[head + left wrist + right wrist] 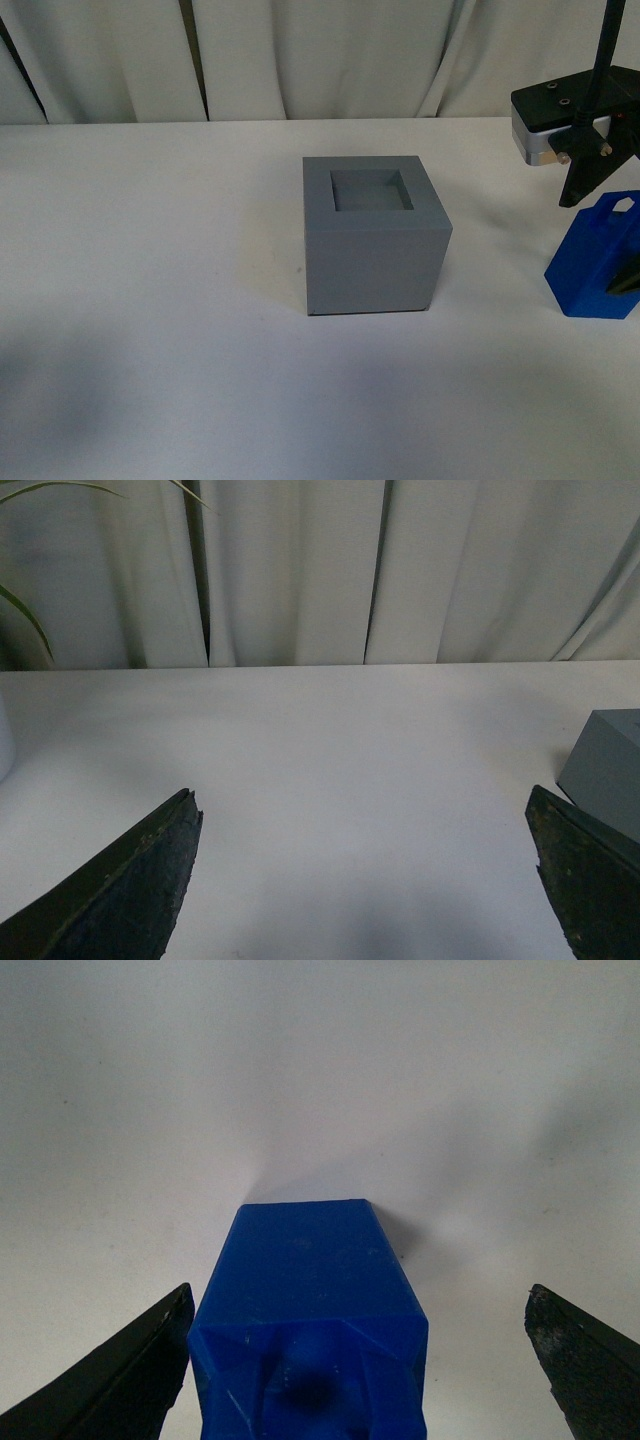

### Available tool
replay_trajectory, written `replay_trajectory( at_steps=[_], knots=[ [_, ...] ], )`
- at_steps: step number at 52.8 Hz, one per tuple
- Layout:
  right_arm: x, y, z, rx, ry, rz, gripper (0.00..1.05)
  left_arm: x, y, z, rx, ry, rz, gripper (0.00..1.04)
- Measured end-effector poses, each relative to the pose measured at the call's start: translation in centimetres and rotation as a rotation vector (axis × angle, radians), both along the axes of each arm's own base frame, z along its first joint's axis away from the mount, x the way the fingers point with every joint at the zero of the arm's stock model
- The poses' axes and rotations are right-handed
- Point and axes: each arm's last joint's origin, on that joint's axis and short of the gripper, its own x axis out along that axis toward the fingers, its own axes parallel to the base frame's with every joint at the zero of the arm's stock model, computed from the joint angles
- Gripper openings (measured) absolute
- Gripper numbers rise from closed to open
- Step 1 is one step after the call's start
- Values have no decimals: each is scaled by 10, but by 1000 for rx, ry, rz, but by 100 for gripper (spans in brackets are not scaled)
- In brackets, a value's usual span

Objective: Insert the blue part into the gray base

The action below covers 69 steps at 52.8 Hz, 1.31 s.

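The gray base (375, 240) sits upright near the middle of the white table (150, 250). Its square socket faces up and holds nothing. The blue part (595, 265) is out at about 3 o'clock from the base, well apart from it and close to the edge of the front view, which cuts off part of it. Its loop handle is at the top, and the block seems to lean a little rather than stand quite straight.

The right gripper (360, 1300) hangs over the blue part. Its black and silver body shows at about 12 o'clock from the block in the front view. The jaws are spread wide and straddle the block. In the right wrist view, one finger (150, 1360) lies just beside the blue side, and whether it touches cannot be told. The other finger (585, 1360) is well clear, with bare table between it and the block. The far end of the block meets the table, where a soft shadow lies beside it.

The left gripper (362, 798) does not show in the front view. Its own camera shows its two dark fingers held wide apart above bare table, with nothing between them. A corner of the gray base appears beyond one fingertip in that view, apart from it.

A pale curtain (300, 60) hangs behind the table at 12 o'clock. A thin green leaf (20, 610) shows against the curtain in the left wrist view.
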Motion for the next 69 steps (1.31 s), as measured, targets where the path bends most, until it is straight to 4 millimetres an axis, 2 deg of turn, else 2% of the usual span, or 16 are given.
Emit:
replay_trajectory(
  at_steps=[8,23,27,36,44,55,69],
  knots=[
    [-1,0,-2,-4,1,0,95,0,0,0,0,0,0,99],
    [-2,0,-4,1,19,2,55,0,0,0,0,0,0,99],
    [-3,1,0,10,29,3,48,0,0,0,0,0,0,99],
    [0,5,15,44,21,8,47,0,0,0,0,0,0,99],
    [2,14,38,92,-6,16,47,0,0,0,0,0,0,99],
    [-3,49,78,193,-27,59,47,0,0,0,0,0,0,99],
    [-6,88,96,239,-107,93,47,0,0,0,0,0,0,99]
  ],
)
